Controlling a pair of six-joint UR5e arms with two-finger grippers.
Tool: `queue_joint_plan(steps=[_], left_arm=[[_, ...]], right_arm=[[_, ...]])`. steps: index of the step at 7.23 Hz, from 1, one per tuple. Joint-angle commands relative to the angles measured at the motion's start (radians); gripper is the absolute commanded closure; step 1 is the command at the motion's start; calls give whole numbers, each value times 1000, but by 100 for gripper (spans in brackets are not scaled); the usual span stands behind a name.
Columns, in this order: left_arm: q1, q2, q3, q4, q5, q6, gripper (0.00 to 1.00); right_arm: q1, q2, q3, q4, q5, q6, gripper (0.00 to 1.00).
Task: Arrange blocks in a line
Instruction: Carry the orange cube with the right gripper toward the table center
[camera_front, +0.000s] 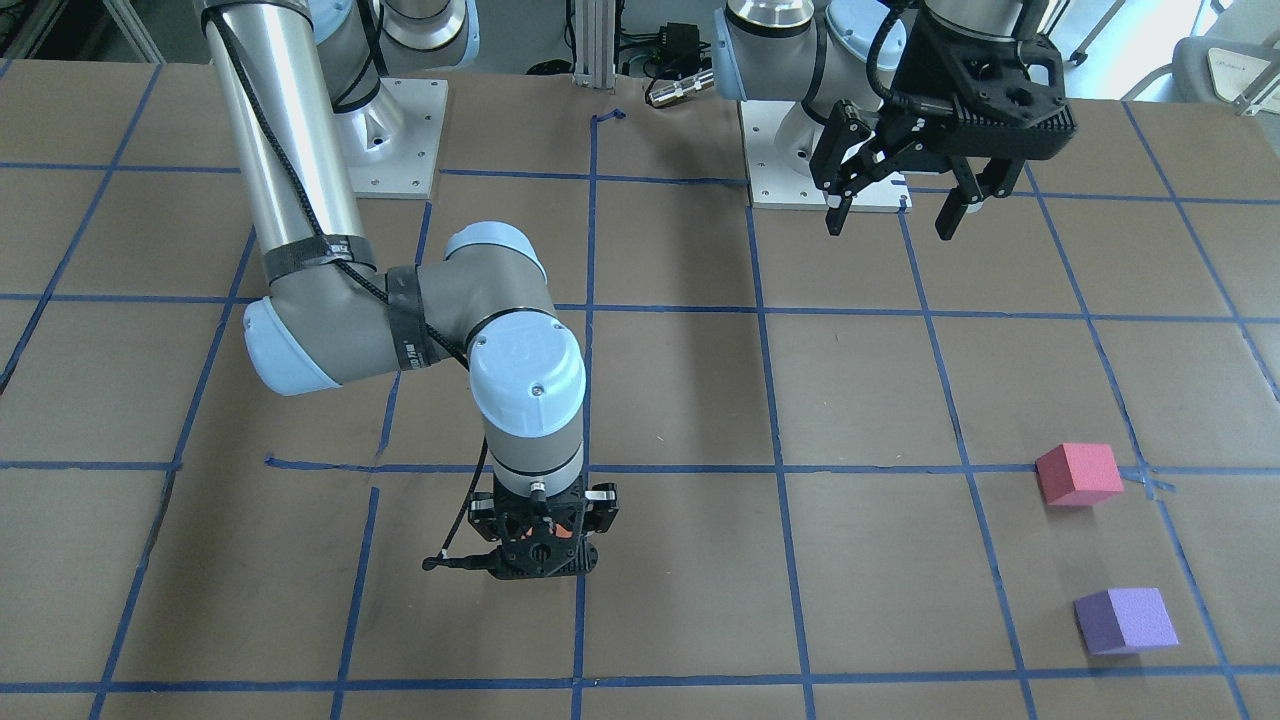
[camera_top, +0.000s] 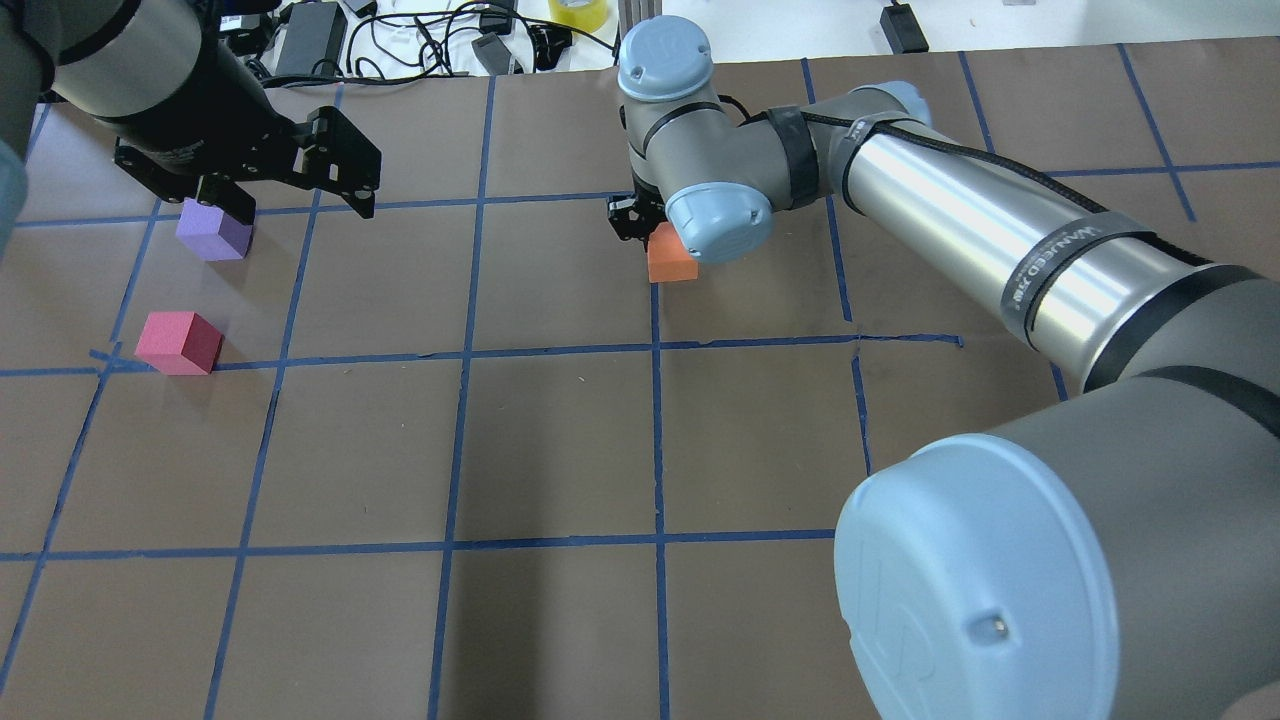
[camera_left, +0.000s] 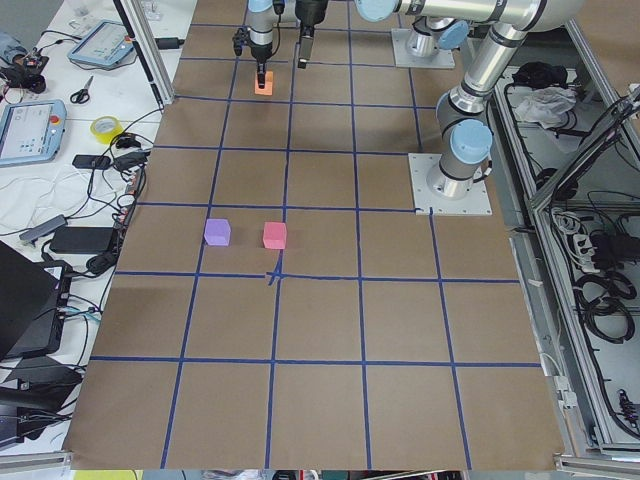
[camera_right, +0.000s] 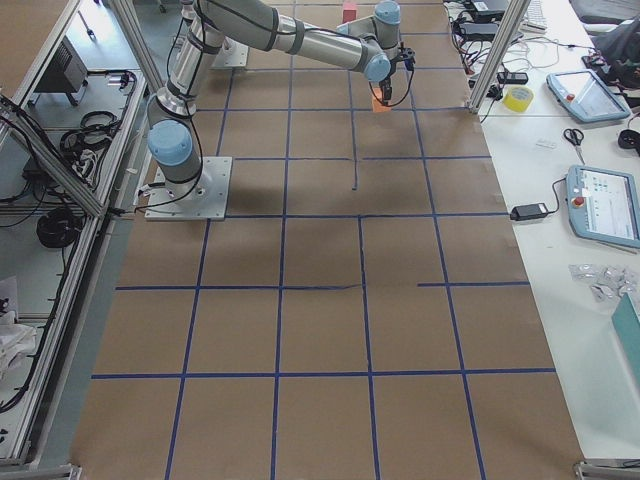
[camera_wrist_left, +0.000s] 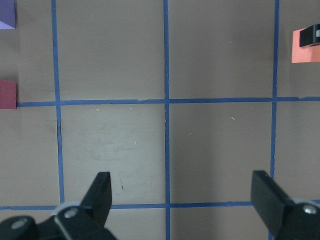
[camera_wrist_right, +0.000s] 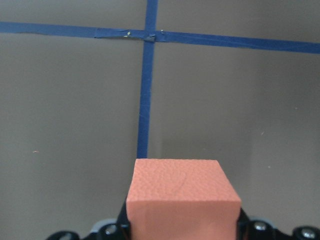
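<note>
Brown table, gridded in blue tape: the left tool hangs released, empty, beyond the reddish-pink block. The purple block sits near that one, apart. Well away from it, the right tool grips the orange block. No line yet, I'd judge; orange must join them.

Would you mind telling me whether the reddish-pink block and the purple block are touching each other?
Apart. The front-facing view shows bare table between the reddish-pink block and the purple block.
</note>
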Motion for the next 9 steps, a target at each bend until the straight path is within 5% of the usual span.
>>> queue_joint_plan(steps=[1,4,5,6,9], left_arm=[[4,5,0,-1,0,2,0],[8,11,17,-4,0,0,0],[17,11,18,-5,-2,0,0],[20,11,20,-7,0,0,0],[31,13,18,-5,-3,4,0]], right_arm=[[40,43,-35,1,3,73,100],[63,70,-44,1,3,128,94],[63,70,-44,-1,1,132,76],[63,70,-44,-13,-3,113,6],[63,48,-46,4,1,132,0]])
